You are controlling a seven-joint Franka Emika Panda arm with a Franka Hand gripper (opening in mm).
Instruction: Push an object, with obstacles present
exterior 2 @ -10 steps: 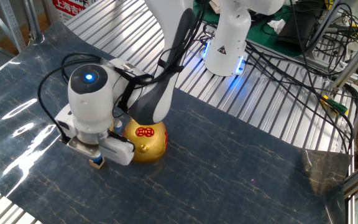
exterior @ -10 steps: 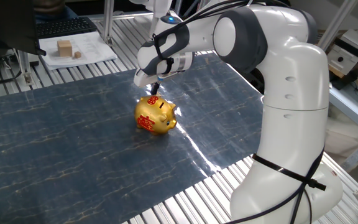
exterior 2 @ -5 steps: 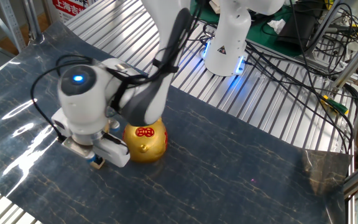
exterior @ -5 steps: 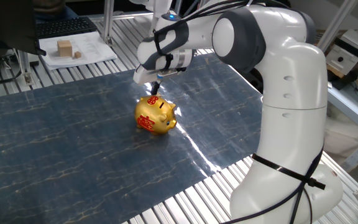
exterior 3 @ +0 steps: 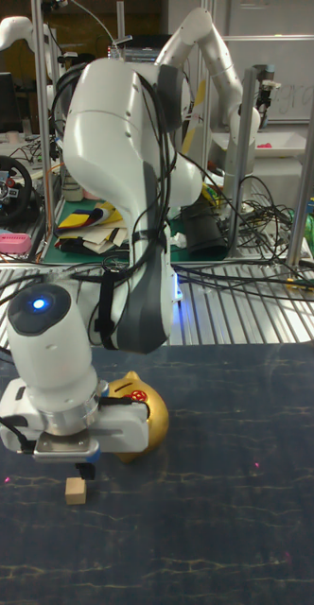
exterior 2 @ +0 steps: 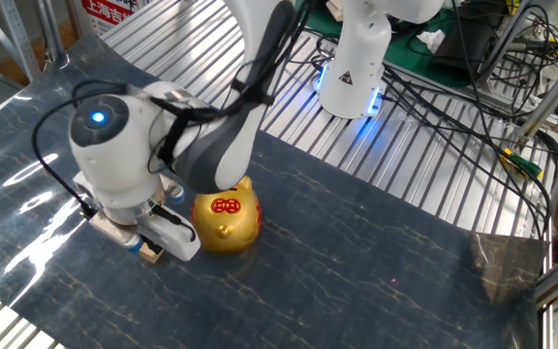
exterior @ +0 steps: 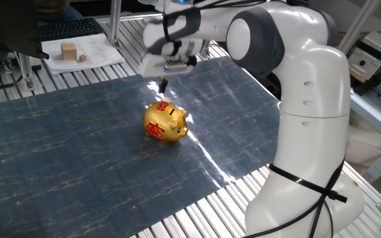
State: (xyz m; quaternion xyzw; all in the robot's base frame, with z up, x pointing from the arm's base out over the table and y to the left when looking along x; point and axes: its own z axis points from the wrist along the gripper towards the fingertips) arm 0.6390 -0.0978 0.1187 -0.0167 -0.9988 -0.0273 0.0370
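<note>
Small wooden cube (exterior 3: 76, 490) sits on the worktop (exterior 3: 223, 492) just beside the gold piggy bank (exterior 3: 138, 425), beneath the gripper (exterior 3: 84, 468). Gripper is shut. Judged light, rigid, easily slid; contact a flat side face, low.

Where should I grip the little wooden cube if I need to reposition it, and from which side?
Take the wooden cube from straight above, fingers on its two flat side faces that run away from the gold piggy bank. It sits flat on the mat with its top bare. The gripper hangs just above it; avoid the pig-facing side, where clearance looks tight.
</note>
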